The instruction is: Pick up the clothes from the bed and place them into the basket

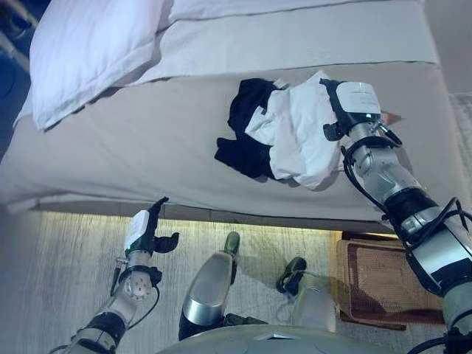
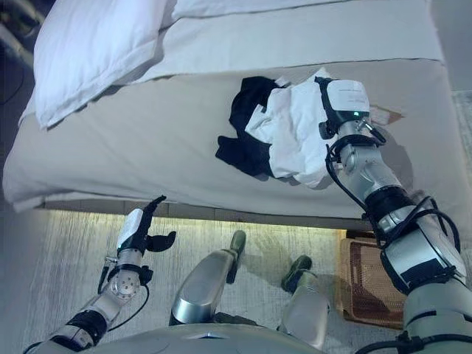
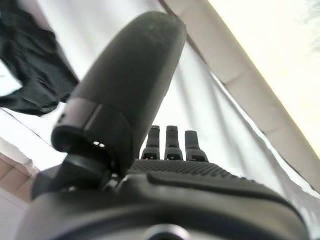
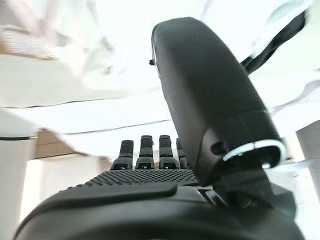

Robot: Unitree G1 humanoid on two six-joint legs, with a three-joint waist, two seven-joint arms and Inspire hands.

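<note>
A white garment [image 1: 295, 133] lies crumpled over a black garment [image 1: 247, 110] on the beige bed [image 1: 125, 147], right of the middle. My right hand [image 1: 345, 103] hovers above the bed at the white garment's right edge. In the right wrist view its fingers [image 4: 150, 152] are straight and its thumb [image 4: 205, 95] is held out, with white cloth [image 4: 125, 55] just past them. My left hand [image 1: 144, 228] is open and empty, low in front of the bed's near edge. A brown woven basket [image 1: 376, 284] stands on the floor at the right.
A white pillow [image 1: 88, 51] lies at the bed's far left. A white cover lies along the far side of the bed. A pale rug [image 1: 66, 280] covers the floor in front of the bed. The black garment also shows in the left wrist view [image 3: 30, 75].
</note>
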